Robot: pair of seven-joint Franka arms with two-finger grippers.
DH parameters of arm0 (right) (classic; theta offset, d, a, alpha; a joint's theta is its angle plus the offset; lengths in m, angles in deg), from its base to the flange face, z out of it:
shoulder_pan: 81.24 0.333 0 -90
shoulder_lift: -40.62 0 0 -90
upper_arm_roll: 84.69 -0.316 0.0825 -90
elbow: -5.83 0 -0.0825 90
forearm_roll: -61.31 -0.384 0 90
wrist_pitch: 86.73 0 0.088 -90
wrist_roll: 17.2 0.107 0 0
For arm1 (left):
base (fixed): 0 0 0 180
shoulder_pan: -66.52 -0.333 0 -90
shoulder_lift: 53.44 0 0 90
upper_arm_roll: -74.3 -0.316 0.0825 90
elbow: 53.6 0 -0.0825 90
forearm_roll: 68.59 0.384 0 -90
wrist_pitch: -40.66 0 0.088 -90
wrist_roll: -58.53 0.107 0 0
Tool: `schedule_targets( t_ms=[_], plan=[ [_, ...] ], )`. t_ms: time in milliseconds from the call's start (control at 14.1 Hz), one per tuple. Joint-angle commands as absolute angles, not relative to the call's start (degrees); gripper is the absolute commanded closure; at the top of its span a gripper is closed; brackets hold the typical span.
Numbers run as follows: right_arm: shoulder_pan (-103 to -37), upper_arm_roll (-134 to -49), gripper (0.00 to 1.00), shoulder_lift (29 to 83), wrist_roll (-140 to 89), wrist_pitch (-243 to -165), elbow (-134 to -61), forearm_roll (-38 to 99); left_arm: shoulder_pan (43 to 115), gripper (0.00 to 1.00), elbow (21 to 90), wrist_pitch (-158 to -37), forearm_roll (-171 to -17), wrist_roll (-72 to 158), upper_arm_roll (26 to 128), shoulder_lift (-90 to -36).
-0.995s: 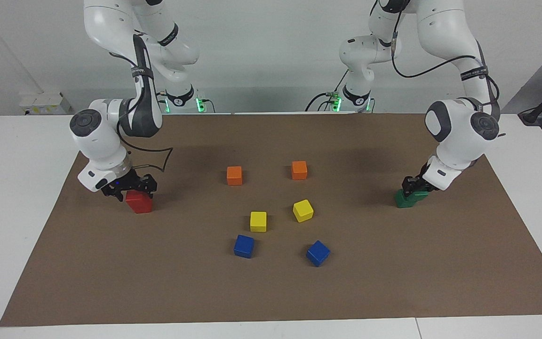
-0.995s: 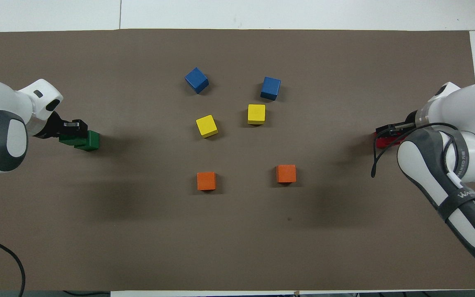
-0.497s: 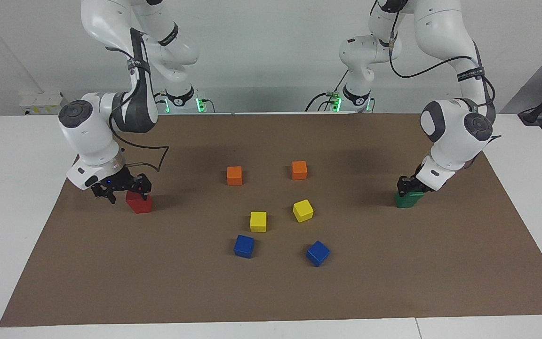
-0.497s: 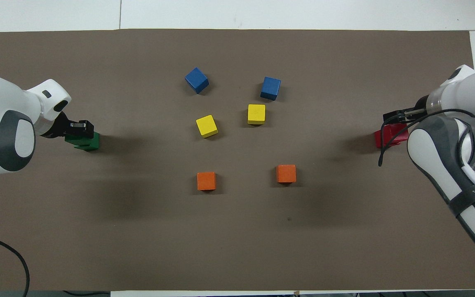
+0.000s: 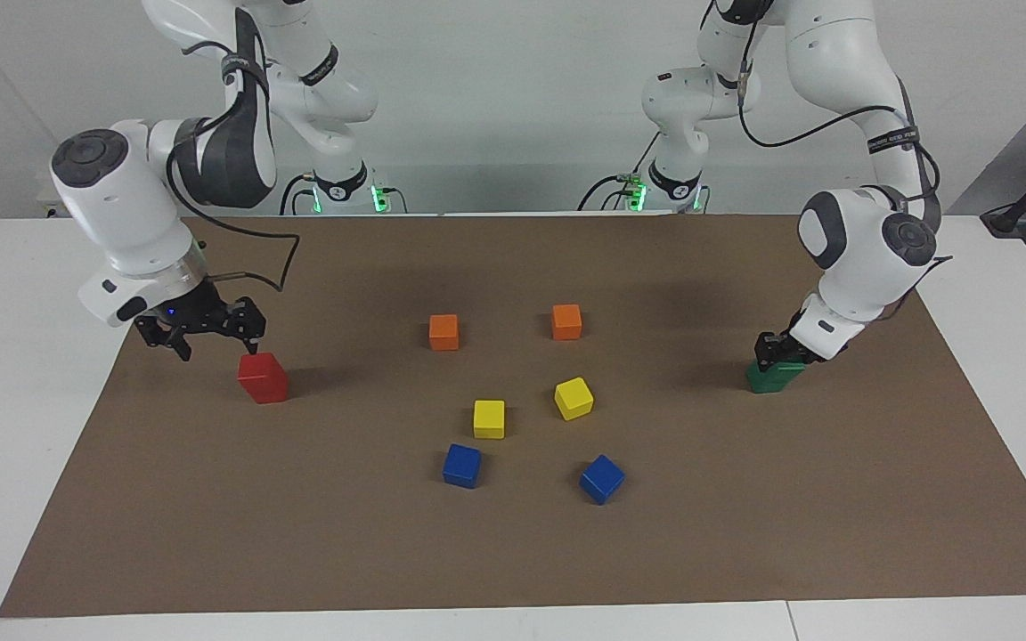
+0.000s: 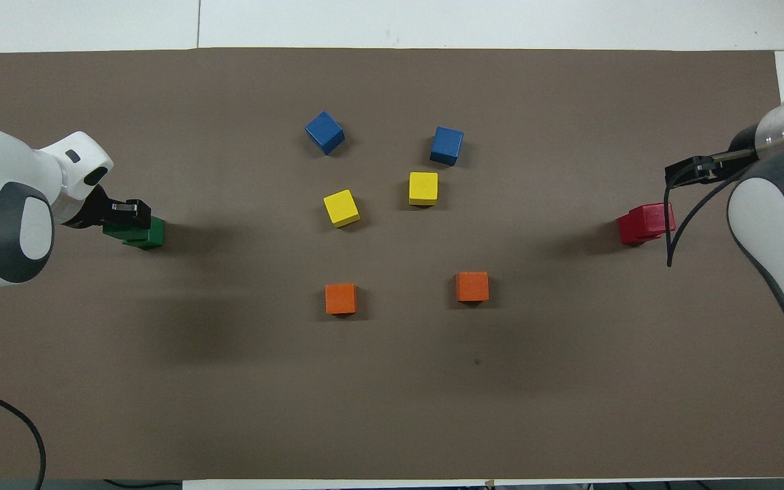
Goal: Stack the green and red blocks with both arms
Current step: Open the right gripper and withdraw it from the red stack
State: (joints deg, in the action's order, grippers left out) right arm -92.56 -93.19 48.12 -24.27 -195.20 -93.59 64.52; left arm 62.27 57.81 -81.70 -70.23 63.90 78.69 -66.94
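Two red blocks [image 5: 263,378] stand one on the other on the brown mat toward the right arm's end, seen from above as a stepped red shape [image 6: 647,223]. My right gripper [image 5: 219,343] is open and empty, up in the air beside the red stack and clear of it; it also shows in the overhead view [image 6: 679,174]. Two green blocks [image 5: 767,377] sit one on the other toward the left arm's end, slightly offset in the overhead view [image 6: 141,235]. My left gripper [image 5: 780,350] is down on the upper green block and partly hides it [image 6: 125,212].
Two orange cubes [image 5: 443,331] [image 5: 566,321], two yellow cubes [image 5: 489,418] [image 5: 574,398] and two blue cubes [image 5: 461,466] [image 5: 601,479] lie in the middle of the brown mat [image 5: 745,534], well apart from both stacks.
My right gripper has let go of the top red block, lifted, and moved away toward the right arm's end of the table. My left gripper has stayed at the green blocks.
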Motion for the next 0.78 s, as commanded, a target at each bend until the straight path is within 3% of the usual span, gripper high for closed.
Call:
schedule_targets(
  t_ms=[0,284,710],
  plan=[
    [-92.7,-93.7,0.0,42.8,-25.0,-189.1,-93.8,63.9,62.0,1.0,60.1,-83.1,-70.7,64.8,78.6,-65.0],
    [-92.8,-93.7,0.0,37.8,-23.7,-182.8,-94.5,63.9,61.6,1.0,60.1,-83.1,-70.5,64.8,78.6,-65.0],
    [-93.4,-93.5,0.0,36.1,-22.0,-181.6,-94.1,63.9,60.9,1.0,60.6,-83.9,-70.5,64.6,78.6,-65.2]
  ],
)
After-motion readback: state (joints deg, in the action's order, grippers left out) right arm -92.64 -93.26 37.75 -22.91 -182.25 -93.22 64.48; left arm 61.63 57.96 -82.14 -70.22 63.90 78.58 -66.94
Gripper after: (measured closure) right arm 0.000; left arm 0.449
